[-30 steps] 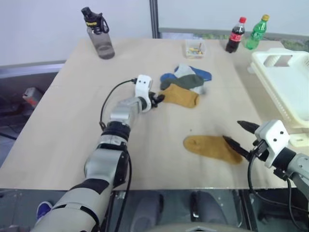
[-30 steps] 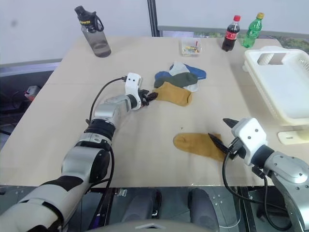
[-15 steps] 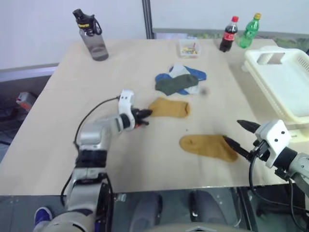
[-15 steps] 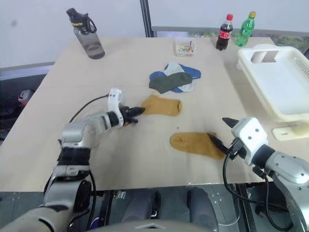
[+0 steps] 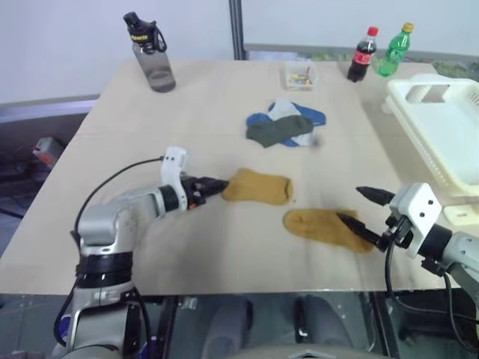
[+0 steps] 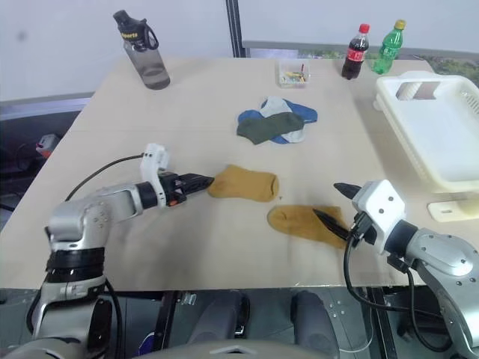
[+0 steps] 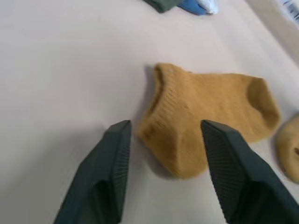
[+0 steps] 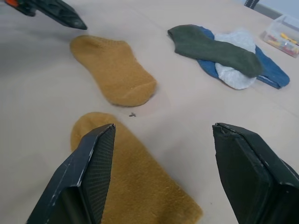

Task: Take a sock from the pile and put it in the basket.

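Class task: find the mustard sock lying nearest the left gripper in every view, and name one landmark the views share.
Left eye: sock, mid-table.
Right eye: sock, mid-table.
Left wrist: sock, just beyond the open fingers.
Right wrist: sock, past the second mustard sock.
Landmark: the pile beyond it.

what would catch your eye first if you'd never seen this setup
Two mustard socks lie flat on the table's near half: one at the tips of the open left gripper, not gripped, the other under the open right gripper. Behind them sits the pile of blue, green and pale socks. The white basket stands at the table's right edge, with no sock visible in it.
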